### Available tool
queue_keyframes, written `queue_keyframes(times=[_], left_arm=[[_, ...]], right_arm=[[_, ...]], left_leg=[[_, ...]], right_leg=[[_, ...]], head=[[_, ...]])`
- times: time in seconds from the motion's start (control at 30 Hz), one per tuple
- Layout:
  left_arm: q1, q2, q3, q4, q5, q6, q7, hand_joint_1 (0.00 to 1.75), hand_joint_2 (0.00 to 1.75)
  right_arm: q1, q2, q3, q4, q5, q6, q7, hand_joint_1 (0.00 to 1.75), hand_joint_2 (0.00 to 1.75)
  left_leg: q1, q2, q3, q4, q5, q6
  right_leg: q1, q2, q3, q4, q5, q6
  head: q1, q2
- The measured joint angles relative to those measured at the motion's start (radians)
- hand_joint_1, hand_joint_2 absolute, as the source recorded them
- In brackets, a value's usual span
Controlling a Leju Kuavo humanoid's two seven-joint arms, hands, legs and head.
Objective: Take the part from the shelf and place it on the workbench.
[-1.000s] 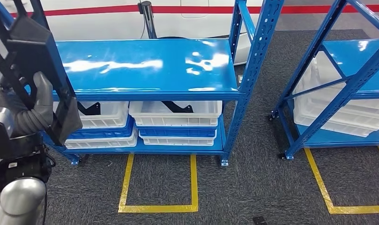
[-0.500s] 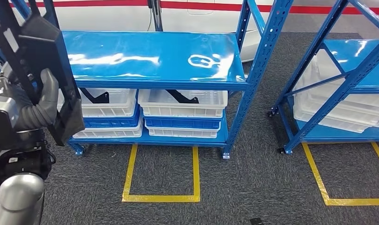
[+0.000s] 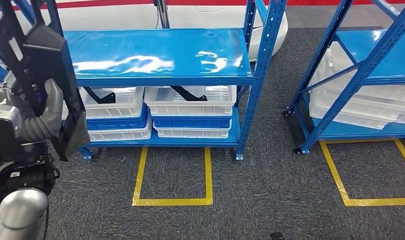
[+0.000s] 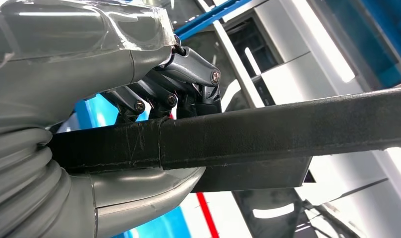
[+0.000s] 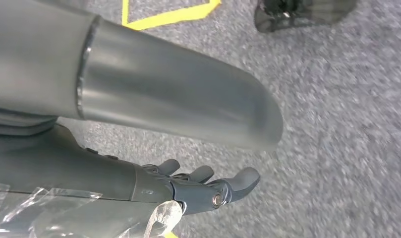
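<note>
Gripping black part (image 3: 45,75), left robot hand (image 3: 37,117); right robot hand (image 5: 208,186) empty, fingers apart.

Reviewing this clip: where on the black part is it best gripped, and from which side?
On a straight bar of the black part, where the left hand already holds it. The wrist view shows the fingers over one face and the thumb under the other, so coming square to the bar's flat faces looks soundest.

Blue steel shelving unit (image 3: 160,52) on dark grey carpet (image 3: 270,190) — its glossy top deck reflecting overhead light, white and blue bins (image 3: 190,112) stacked on the lower deck. Yellow tape outlines (image 3: 172,200) mark the floor before it; a second blue rack (image 3: 370,65) stands beside it — a red-striped white wall (image 3: 115,12) behind.
</note>
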Motion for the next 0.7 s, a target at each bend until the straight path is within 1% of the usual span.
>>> queue_keyframes(times=[0.03, 0.07, 0.1, 0.13, 0.17, 0.2, 0.23, 0.27, 0.3, 0.37, 0.4, 0.43, 0.47, 0.5, 0.53, 0.57, 0.6, 0.63, 0.67, 0.7], left_arm=[[-0.003, 0.002, 0.000, 0.001, 0.002, -0.001, 0.003, 1.75, 1.75], [-0.008, 0.004, 0.000, 0.002, 0.005, -0.002, 0.004, 1.75, 1.75], [-0.013, 0.006, 0.001, 0.002, 0.009, -0.005, 0.005, 1.75, 1.75], [-0.018, 0.007, 0.002, 0.003, 0.014, -0.008, 0.005, 1.75, 1.75], [-0.021, 0.009, 0.003, 0.004, 0.019, -0.011, 0.005, 1.75, 1.75], [-0.022, 0.009, 0.003, 0.006, 0.024, -0.012, 0.005, 1.75, 1.75], [-0.024, 0.010, 0.003, 0.007, 0.027, -0.012, 0.004, 1.75, 1.75], [-0.025, 0.010, 0.002, 0.008, 0.029, -0.011, 0.004, 1.75, 1.75], [-0.026, 0.010, 0.001, 0.009, 0.028, -0.007, 0.003, 1.75, 1.75], [-0.024, 0.010, 0.000, 0.010, 0.022, 0.003, 0.003, 1.75, 1.75], [-0.019, 0.010, -0.001, 0.011, 0.023, 0.011, 0.001, 1.75, 1.75], [-0.012, 0.010, -0.001, 0.011, 0.028, 0.020, -0.004, 1.75, 1.75], [-0.005, 0.010, 0.000, 0.011, 0.037, 0.030, -0.011, 1.75, 1.75], [0.001, 0.010, 0.002, 0.012, 0.047, 0.040, -0.018, 1.75, 1.75], [0.007, 0.010, 0.004, 0.012, 0.056, 0.050, -0.026, 1.75, 1.75], [0.010, 0.010, 0.007, 0.012, 0.062, 0.059, -0.031, 1.75, 1.75], [0.013, 0.010, 0.011, 0.012, 0.068, 0.067, -0.034, 1.75, 1.75], [0.016, 0.010, 0.016, 0.012, 0.072, 0.073, -0.035, 1.75, 1.75], [0.020, 0.010, 0.020, 0.012, 0.076, 0.079, -0.036, 1.75, 1.75], [0.025, 0.010, 0.025, 0.012, 0.082, 0.085, -0.038, 1.75, 1.75]], right_arm=[[-0.002, 0.002, 0.000, 0.000, 0.000, 0.002, 0.000, 0.00, 0.00], [-0.005, 0.003, 0.000, 0.000, 0.001, 0.003, 0.000, 0.00, 0.00], [-0.008, 0.004, 0.000, 0.000, 0.003, 0.004, 0.000, 0.00, 0.00], [-0.012, 0.005, 0.001, 0.000, 0.006, 0.006, 0.000, 0.00, 0.00], [-0.014, 0.006, 0.001, 0.000, 0.010, 0.006, -0.001, 0.00, 0.00], [-0.017, 0.006, 0.001, 0.000, 0.013, 0.002, -0.003, 0.00, 0.00], [-0.018, 0.006, 0.001, 0.000, 0.015, -0.005, -0.007, 0.00, 0.00], [-0.019, 0.006, 0.001, 0.000, 0.016, -0.013, -0.011, 0.00, 0.00], [-0.018, 0.006, 0.001, 0.000, 0.016, -0.022, -0.015, 0.00, 0.00], [-0.016, 0.006, 0.001, 0.000, 0.016, -0.032, -0.019, 0.00, 0.00], [-0.014, 0.006, 0.001, 0.000, 0.016, -0.034, -0.020, 0.00, 0.00], [-0.011, 0.007, 0.001, 0.000, 0.016, -0.034, -0.021, 0.00, 0.00], [-0.008, 0.008, 0.001, 0.000, 0.016, -0.032, -0.022, 0.00, 0.00], [-0.005, 0.009, 0.001, 0.000, 0.016, -0.030, -0.022, 0.00, 0.00], [-0.003, 0.010, 0.001, 0.000, 0.016, -0.028, -0.022, 0.00, 0.00], [-0.002, 0.011, 0.001, 0.000, 0.017, -0.025, -0.021, 0.00, 0.00], [-0.001, 0.012, 0.001, 0.000, 0.018, -0.024, -0.021, 0.00, 0.00], [-0.001, 0.013, 0.001, 0.000, 0.021, -0.023, -0.021, 0.00, 0.00], [0.000, 0.015, 0.001, 0.000, 0.025, -0.023, -0.020, 0.00, 0.00], [0.001, 0.019, 0.001, 0.000, 0.029, -0.022, -0.019, 0.00, 0.00]], left_leg=[[0.003, 0.000, 0.048, -0.069, 0.022, -0.002], [0.003, 0.000, 0.095, -0.144, 0.033, -0.001], [0.001, -0.002, 0.128, -0.201, 0.038, 0.003], [-0.001, -0.003, 0.145, -0.234, 0.038, 0.009], [-0.006, -0.005, 0.146, -0.246, 0.038, 0.017], [-0.006, -0.005, 0.138, -0.245, 0.044, 0.028], [-0.006, -0.004, 0.131, -0.246, 0.052, 0.038], [-0.004, -0.003, 0.122, -0.247, 0.062, 0.049], [-0.003, -0.001, 0.113, -0.249, 0.073, 0.059], [-0.005, -0.002, 0.091, -0.248, 0.092, 0.069], [-0.006, -0.002, 0.079, -0.248, 0.100, 0.070], [-0.007, -0.002, 0.067, -0.247, 0.108, 0.069], [-0.007, -0.003, 0.057, -0.247, 0.116, 0.068], [-0.007, -0.003, 0.047, -0.247, 0.124, 0.065], [-0.007, -0.003, 0.040, -0.246, 0.131, 0.062], [-0.009, -0.003, 0.033, -0.245, 0.138, 0.057], [-0.010, -0.003, 0.029, -0.245, 0.144, 0.051], [-0.011, -0.003, 0.026, -0.245, 0.150, 0.045], [-0.012, -0.002, 0.024, -0.246, 0.156, 0.038], [-0.011, -0.003, 0.023, -0.247, 0.162, 0.031]], right_leg=[[-0.002, 0.000, -0.012, 0.005, 0.006, 0.005], [-0.001, 0.001, -0.024, 0.012, 0.012, 0.010], [-0.001, 0.001, -0.034, 0.018, 0.018, 0.017], [0.000, 0.002, -0.042, 0.022, 0.025, 0.023], [0.001, 0.002, -0.048, 0.023, 0.033, 0.030], [0.000, 0.002, -0.052, 0.022, 0.040, 0.037], [-0.002, 0.003, -0.058, 0.028, 0.035, 0.042], [-0.004, 0.004, -0.069, 0.049, 0.012, 0.047], [-0.006, 0.005, -0.085, 0.091, -0.029, 0.050], [-0.007, 0.006, -0.128, 0.229, -0.129, 0.056], [-0.007, 0.007, -0.142, 0.294, -0.158, 0.058], [-0.007, 0.007, -0.144, 0.333, -0.164, 0.059], [-0.008, 0.007, -0.128, 0.336, -0.149, 0.059], [-0.008, 0.007, -0.093, 0.300, -0.122, 0.057], [-0.007, 0.008, -0.042, 0.234, -0.099, 0.053], [-0.005, 0.010, 0.014, 0.155, -0.089, 0.048], [-0.003, 0.012, 0.059, 0.088, -0.089, 0.044], [0.000, 0.013, 0.086, 0.044, -0.095, 0.039], [0.004, 0.014, 0.096, 0.024, -0.101, 0.036], [0.004, 0.012, 0.093, 0.021, -0.099, 0.030]], head=[[0.000, 0.000], [0.000, 0.000], [0.000, 0.000], [0.000, 0.000], [0.000, 0.000], [0.001, 0.000], [0.001, 0.000], [0.002, 0.000], [0.003, 0.000], [0.004, 0.000], [0.005, 0.000], [0.005, 0.000], [0.005, 0.000], [0.005, 0.000], [0.005, 0.000], [0.005, 0.000], [0.005, 0.000], [0.005, 0.000], [0.004, 0.000], [0.004, 0.000]])
